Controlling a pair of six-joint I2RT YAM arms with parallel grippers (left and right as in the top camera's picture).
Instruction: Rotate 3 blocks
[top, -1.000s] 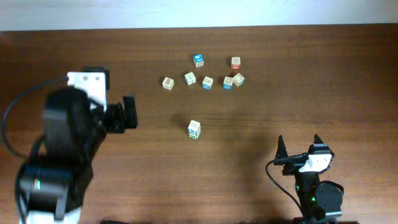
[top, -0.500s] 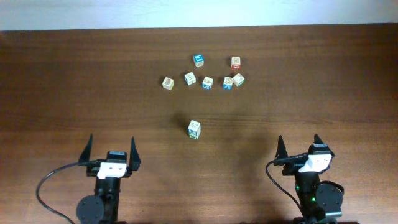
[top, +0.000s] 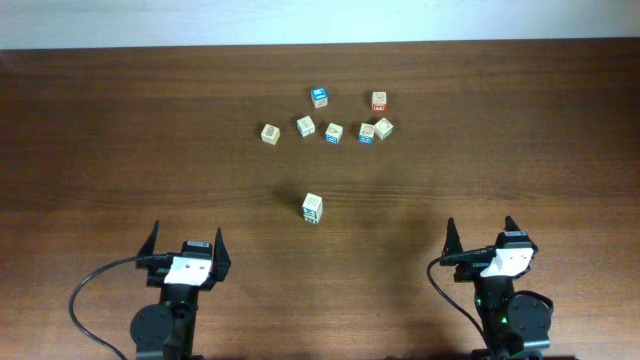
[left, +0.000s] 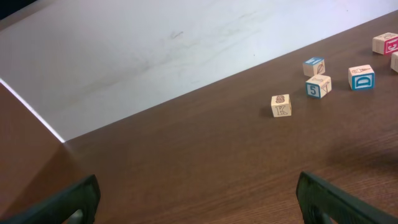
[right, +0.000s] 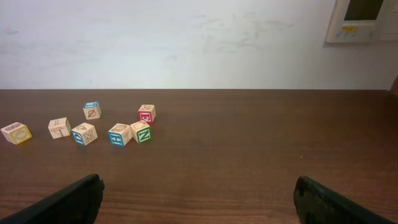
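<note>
Left hand (top: 186, 236) and right hand (top: 480, 226) both released; blocks (top: 334, 133) lie well beyond them.

Black tapered fingers (top: 150, 246) on left gripper (top: 187, 232), white housing behind, round black base, black cable (top: 74, 305) looping off one side. Same black fingers, white housing, black cable on right gripper (top: 480, 224); small green lights on base.

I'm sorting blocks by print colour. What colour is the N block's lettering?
Green: the N block has a green letter and a matching green border, clearest in the right wrist view.
</note>
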